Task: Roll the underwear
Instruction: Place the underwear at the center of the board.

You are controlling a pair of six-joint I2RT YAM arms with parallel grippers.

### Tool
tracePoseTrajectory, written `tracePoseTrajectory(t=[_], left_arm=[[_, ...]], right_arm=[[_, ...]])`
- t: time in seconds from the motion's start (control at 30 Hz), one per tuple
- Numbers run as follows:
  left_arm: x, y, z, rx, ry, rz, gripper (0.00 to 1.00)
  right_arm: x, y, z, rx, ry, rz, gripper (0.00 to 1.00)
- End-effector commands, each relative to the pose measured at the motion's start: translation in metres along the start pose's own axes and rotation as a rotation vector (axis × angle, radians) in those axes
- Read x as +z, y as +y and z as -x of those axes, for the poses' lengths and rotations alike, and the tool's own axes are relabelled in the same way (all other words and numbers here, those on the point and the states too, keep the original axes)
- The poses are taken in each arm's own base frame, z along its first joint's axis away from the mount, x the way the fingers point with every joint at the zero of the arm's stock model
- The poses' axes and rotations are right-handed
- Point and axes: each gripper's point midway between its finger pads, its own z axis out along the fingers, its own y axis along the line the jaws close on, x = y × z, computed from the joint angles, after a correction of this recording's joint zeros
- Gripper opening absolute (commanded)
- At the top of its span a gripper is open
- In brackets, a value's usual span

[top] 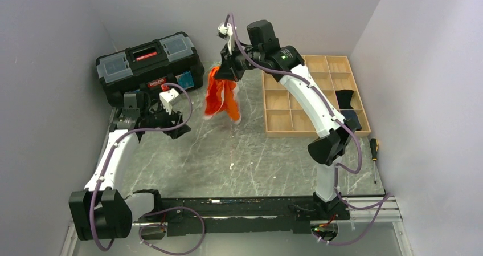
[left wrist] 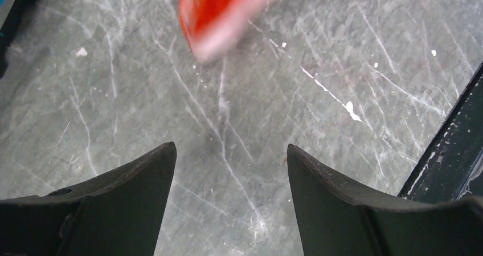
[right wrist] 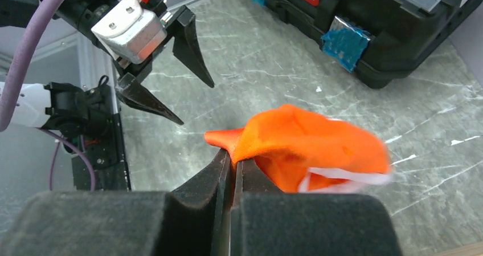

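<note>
Step in hand (my reading): get the garment spread flat before any rolling starts.

Right claw [right wrist: 232, 156] is clenched on a pinch of the underwear [top: 221, 99] at one upper edge. The rest hangs below it in a bunched drape, just right of the toolbox [top: 149, 66] and above the bench [top: 228, 159]. The lower hem is blurred in the overhead and left wrist views and is probably swinging. Cannot tell whether it touches the bench.

Left claw [left wrist: 230, 150] is released, with its jaws wide and nothing between them. It sits low over the bench just in front of the toolbox, left of the hanging cloth and apart from it. The hem shows ahead of it in its own wrist view.

To do this well:
- Let the swing settle first.
- Take the free upper corner with the left claw, one layer only if possible.
- Draw the two claws apart so the waistband is taut.
- Lower both so the hem lands first, then lay the fabric down away from the toolbox without folds.
- A bunched start would likely give a loose, lopsided roll.
</note>
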Motion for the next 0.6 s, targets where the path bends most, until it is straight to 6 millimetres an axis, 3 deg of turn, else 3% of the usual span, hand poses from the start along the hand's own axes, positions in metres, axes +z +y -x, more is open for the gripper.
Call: tracePoseTrajectory(t=[0.0, 0.07, 0.13, 0.23, 0.33, 0.5, 0.57], left_arm=[[-0.001, -0.016, 0.027, 0.111, -0.105, -0.032, 0.78], [0.007, -0.031, 0.028, 0.146, -0.098, -0.067, 0.78], [0.010, -0.036, 0.028, 0.158, -0.085, -0.071, 0.79], [0.015, -0.033, 0.024, 0.164, -0.070, -0.066, 0.79], [0.018, -0.027, 0.019, 0.152, -0.032, -0.054, 0.79], [0.028, -0.004, 0.006, 0.123, 0.030, 0.039, 0.79], [0.031, 0.003, 0.000, 0.097, 0.072, 0.061, 0.79]], right_arm=[[-0.038, 0.036, 0.040, -0.042, -0.107, 0.057, 0.00], [-0.038, 0.035, 0.036, -0.036, -0.097, 0.048, 0.00], [-0.036, 0.022, 0.023, -0.012, -0.069, 0.008, 0.00], [-0.033, -0.022, -0.011, 0.086, -0.009, -0.059, 0.03], [-0.024, -0.073, -0.066, 0.206, 0.085, -0.112, 0.22], [0.002, -0.148, -0.182, 0.400, 0.318, -0.182, 0.60], [0.003, -0.161, -0.204, 0.420, 0.365, -0.193, 0.72]])
